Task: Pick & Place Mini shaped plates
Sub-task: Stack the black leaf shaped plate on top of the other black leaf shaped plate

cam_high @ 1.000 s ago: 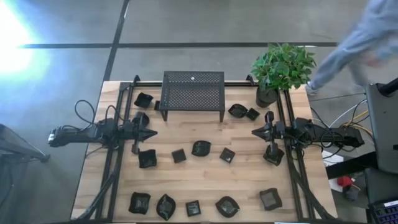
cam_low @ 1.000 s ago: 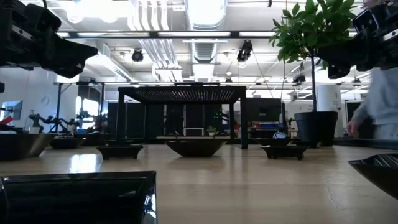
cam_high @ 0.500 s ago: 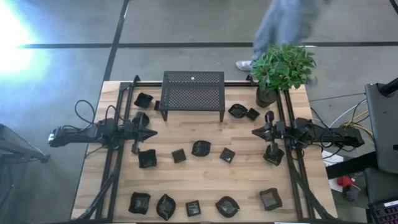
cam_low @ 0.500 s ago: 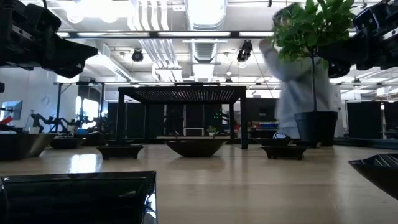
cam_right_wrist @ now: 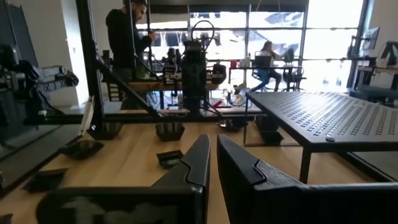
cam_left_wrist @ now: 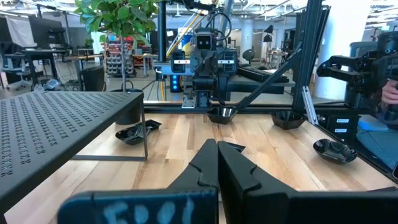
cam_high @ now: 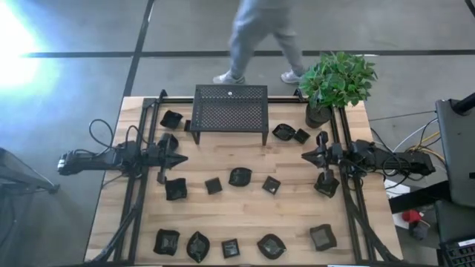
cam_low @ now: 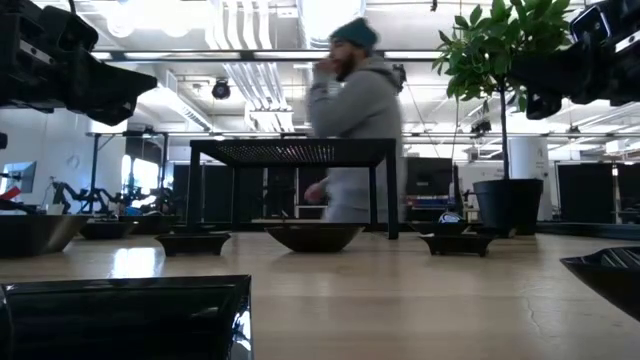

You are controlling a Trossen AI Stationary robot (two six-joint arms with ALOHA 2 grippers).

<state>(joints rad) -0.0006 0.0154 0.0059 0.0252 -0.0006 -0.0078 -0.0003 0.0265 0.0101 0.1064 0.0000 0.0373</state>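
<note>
Left gripper [cam_high: 180, 158]: fingers together, empty, at table's left edge | right gripper [cam_high: 305, 156]: fingers nearly together, empty, at right edge | mini shaped plates [cam_high: 240, 176]: scattered between both; central plates equidistant from either arm.

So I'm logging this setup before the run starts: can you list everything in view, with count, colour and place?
Mini shaped plates: about fifteen, glossy black, scattered over the table; five in a row along the near edge, four across the middle, the others near the stand and the arms.
Perforated stand: one, black, centre of the far edge.
Potted plant: one, green leaves in a black pot, far right corner.
Table: one, light wood.
Person: one, grey clothes, on the floor beyond the far edge.
Left gripper: dark, shut, empty, above the table's left side.
Right gripper: dark, shut, empty, above the right side.
</note>
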